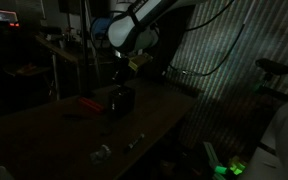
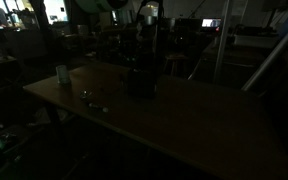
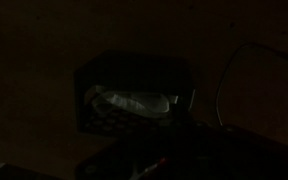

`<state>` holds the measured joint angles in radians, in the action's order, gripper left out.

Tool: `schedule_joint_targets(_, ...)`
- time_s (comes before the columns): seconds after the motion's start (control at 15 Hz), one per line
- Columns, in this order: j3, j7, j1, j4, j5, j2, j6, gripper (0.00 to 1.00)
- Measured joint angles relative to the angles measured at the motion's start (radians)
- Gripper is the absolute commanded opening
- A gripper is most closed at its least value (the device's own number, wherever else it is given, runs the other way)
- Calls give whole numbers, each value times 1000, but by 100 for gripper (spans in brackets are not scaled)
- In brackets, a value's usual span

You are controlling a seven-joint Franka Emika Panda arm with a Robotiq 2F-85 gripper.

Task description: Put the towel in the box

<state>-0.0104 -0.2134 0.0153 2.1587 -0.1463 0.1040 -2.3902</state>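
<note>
The room is a dim workshop, almost unlit, with cluttered benches behind a long desk [image 1: 159, 118] that runs through both exterior views. Left of the box in an exterior view lies a flat red object [image 1: 89, 102]. The box [image 1: 121, 101] is dark and straight-sided and stands on the desk. A few pale bits of debris [image 1: 102, 153] lie in front of it, nearer the desk's edge. Just above the box hangs the claw [image 1: 122, 78], pressed together; it is too dark to see anything pinched in it.

In the wrist view the towel [image 3: 134, 103] shows as a pale crumpled band inside the box's opening. A thin cable [image 3: 234, 70] curves to the right of the box. The placing step looks all but done. The next move probably calls for lowering the claw into the box's opening, without snagging the cloth.
</note>
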Motion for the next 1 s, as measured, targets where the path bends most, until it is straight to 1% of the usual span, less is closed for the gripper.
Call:
schedule_joint_targets(0.27, -1, -15, 3, -24, 0, 62, -21, 0)
schedule_joint_targets(0.6, -1, -60, 14, -80, 0, 135, -32, 0)
schedule_joint_targets(1.0, -1, -130, 47, -146, 1, 228, -33, 0)
